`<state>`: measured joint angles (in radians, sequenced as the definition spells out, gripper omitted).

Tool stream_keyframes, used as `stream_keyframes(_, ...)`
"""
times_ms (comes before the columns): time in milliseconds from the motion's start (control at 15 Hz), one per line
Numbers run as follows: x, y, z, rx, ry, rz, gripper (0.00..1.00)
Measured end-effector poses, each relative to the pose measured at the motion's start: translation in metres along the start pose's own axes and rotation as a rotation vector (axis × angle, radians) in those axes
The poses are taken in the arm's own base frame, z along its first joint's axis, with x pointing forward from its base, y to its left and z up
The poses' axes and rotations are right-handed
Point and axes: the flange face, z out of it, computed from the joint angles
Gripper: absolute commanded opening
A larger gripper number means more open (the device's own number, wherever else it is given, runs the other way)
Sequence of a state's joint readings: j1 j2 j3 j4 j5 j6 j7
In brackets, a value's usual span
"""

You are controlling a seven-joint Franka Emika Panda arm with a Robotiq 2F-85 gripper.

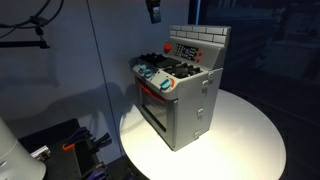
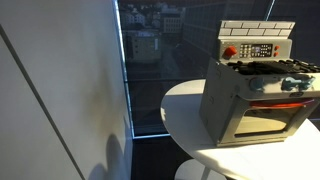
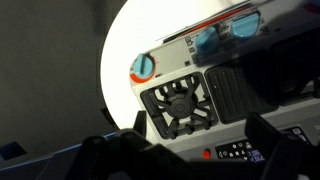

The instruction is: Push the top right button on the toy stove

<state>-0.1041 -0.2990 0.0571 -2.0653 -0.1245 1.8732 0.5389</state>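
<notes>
Gripper (image 3: 178, 148) above the stove (image 1: 180, 100).
Its fingers (image 3: 95, 155) stand wide apart over a black burner (image 3: 180, 105); the stove sits on a white table (image 1: 250, 135).

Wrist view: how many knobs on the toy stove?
3 on the toy stove: orange-ringed knob at the left, teal knob in the middle, second teal knob to its right. More may be hidden beyond the frame edge.

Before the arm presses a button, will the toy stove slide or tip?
The toy stove looks like hollow plastic, so probably light; it may slide on the smooth white table. Its wide flat base makes tipping unlikely, though a push high on the control panel could rock it backward.
</notes>
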Motion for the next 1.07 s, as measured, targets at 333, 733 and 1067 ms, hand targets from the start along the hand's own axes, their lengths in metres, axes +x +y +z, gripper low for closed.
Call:
stream_keyframes(333, 0.000, 0.000, 0.003, -0.003, -0.006, 0.003, 1.00)
stream_keyframes(733, 0.018, -0.004, 0.032, -0.011, -0.045, 0.021, 1.00)
stream_keyframes(1067, 0.051, -0.006, 0.058, 0.027, -0.082, 0.070, 1.00)
